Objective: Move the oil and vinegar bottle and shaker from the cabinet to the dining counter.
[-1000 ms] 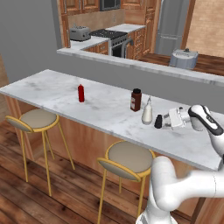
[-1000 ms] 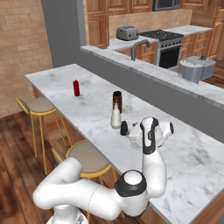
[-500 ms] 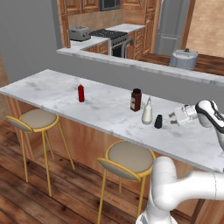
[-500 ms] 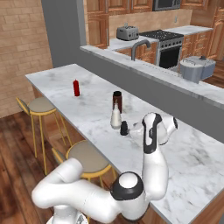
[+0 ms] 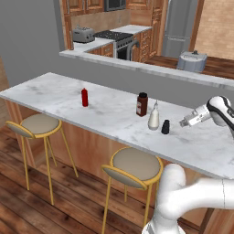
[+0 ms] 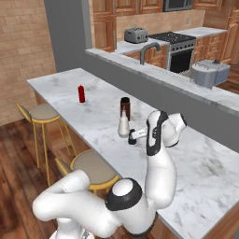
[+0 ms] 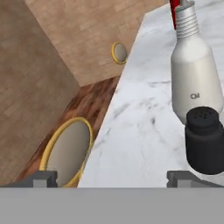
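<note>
Shaker (image 5: 165, 127) and oil and vinegar bottle (image 5: 153, 117) stand upright on the dining worktop (image 5: 68, 93), just beside each other, bottle nearer the brown jar (image 5: 141, 104). Both sit well in from the stool-side edge, probably so neither tips off. Claw (image 5: 185, 122) hangs level near the shaker on its far side from the bottle, fingers apart and empty; in the hand view the tips (image 7: 181, 177) stand wide of the shaker. Judgement: both items delivered, task about done. Red bottle (image 5: 84, 97) stands well apart.
</note>
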Motion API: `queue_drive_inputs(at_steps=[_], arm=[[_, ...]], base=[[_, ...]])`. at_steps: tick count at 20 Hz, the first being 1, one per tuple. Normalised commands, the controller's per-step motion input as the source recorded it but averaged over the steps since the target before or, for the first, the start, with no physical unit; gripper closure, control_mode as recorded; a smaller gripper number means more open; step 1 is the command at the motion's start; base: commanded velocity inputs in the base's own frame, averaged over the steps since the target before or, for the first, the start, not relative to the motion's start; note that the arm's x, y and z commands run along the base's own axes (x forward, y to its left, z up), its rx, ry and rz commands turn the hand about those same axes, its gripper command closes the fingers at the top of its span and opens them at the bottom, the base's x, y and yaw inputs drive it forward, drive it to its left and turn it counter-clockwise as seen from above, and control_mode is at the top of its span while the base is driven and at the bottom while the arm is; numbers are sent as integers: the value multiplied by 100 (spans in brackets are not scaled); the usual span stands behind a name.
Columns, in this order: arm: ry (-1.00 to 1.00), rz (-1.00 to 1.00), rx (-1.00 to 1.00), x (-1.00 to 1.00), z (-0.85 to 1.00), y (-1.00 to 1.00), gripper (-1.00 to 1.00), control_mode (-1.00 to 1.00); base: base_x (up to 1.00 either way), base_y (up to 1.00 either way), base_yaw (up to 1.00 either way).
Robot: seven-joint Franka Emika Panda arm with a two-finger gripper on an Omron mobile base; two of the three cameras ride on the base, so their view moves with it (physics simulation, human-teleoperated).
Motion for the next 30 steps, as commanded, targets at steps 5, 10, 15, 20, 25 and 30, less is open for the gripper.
queue_drive_inputs(at_steps=[5,10,15,20,25,30], arm=[[27,-17,-7,-46,31,12,-100,-100],[23,-18,-5,-52,27,13,-100,-100],[12,-19,-7,-61,17,17,-100,-100],[2,-27,-12,-57,13,23,-100,-100],[2,-27,-18,-50,15,25,-100,-100],[0,-25,-20,-52,16,24,-100,-100]], base=[[0,0,0],[0,0,0],[0,0,0],[0,0,0],[0,0,0],[0,0,0]])
